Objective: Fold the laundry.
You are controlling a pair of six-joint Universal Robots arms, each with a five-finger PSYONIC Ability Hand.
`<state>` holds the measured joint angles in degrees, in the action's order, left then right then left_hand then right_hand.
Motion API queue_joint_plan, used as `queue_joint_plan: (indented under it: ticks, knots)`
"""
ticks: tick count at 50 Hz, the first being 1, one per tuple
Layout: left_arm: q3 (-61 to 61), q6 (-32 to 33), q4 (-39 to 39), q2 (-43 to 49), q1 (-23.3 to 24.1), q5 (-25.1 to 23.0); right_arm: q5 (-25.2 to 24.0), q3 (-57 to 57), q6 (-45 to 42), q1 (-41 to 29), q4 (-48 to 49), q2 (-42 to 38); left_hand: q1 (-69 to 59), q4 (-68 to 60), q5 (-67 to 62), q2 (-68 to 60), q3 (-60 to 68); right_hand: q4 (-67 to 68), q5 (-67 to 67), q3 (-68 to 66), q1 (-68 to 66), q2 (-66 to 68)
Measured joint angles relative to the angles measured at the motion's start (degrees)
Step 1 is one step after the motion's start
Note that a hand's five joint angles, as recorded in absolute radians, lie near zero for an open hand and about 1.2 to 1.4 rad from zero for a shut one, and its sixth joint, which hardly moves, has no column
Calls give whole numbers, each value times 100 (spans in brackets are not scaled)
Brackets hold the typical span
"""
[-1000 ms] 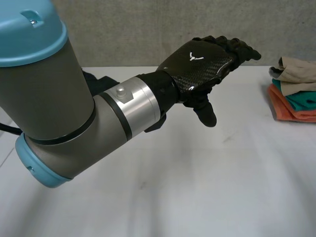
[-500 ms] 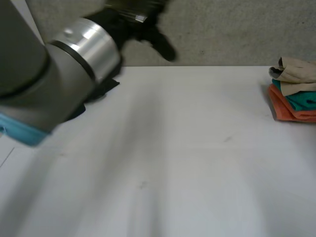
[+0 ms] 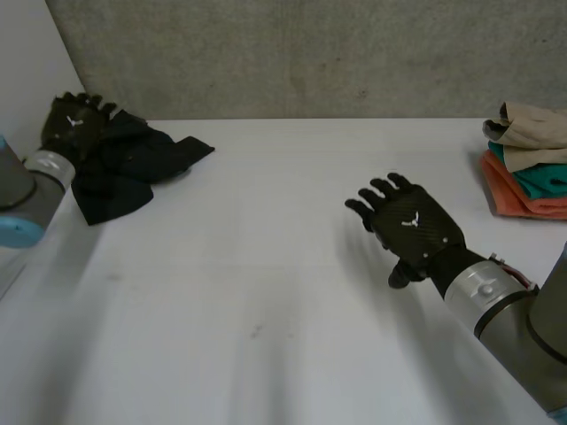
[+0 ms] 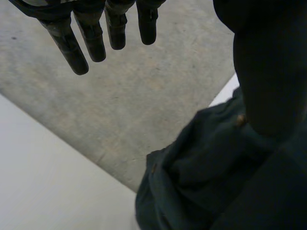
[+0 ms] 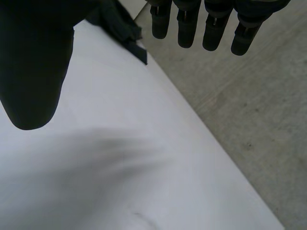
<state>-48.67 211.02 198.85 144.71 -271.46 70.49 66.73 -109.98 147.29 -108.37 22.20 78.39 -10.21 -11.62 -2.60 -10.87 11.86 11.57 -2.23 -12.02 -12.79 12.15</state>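
Left hand (image 3: 75,124): pulled back from over the middle of the surface (image 3: 266,301) within the last second; now at the left end of the crumpled dark garment (image 3: 133,164), fingers straight and spread, nothing gripped. Right hand (image 3: 409,226): newly brought in above the bare middle, fingers relaxed and open, empty, well apart from the garment. Folded pile (image 3: 530,164) at the far right edge, unmoved. Judged as the start of a fresh item: garment not yet grasped, not yet spread flat; needs drawing to the middle before any fold
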Motion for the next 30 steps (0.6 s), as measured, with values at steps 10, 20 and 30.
queue_joint_plan:
  ticks: [10, 20, 30]
  knots:
    - [1363, -39, 232, 1572, -102, -327, 87, -281, -86, 58, -28, -6, -654, -450, -388, -515, 430, 0, 0, 0, 0, 0]
    - [1943, 27, 229, 2046, -92, -273, 104, -361, -78, 120, -13, 7, -4841, -5516, -5186, -5558, 5427, 0, 0, 0, 0, 0]
    - [1168, -41, 261, 807, 384, 278, 103, -349, -77, 167, -14, 79, -4868, -5696, -5298, -5737, 5617, 0, 0, 0, 0, 0]
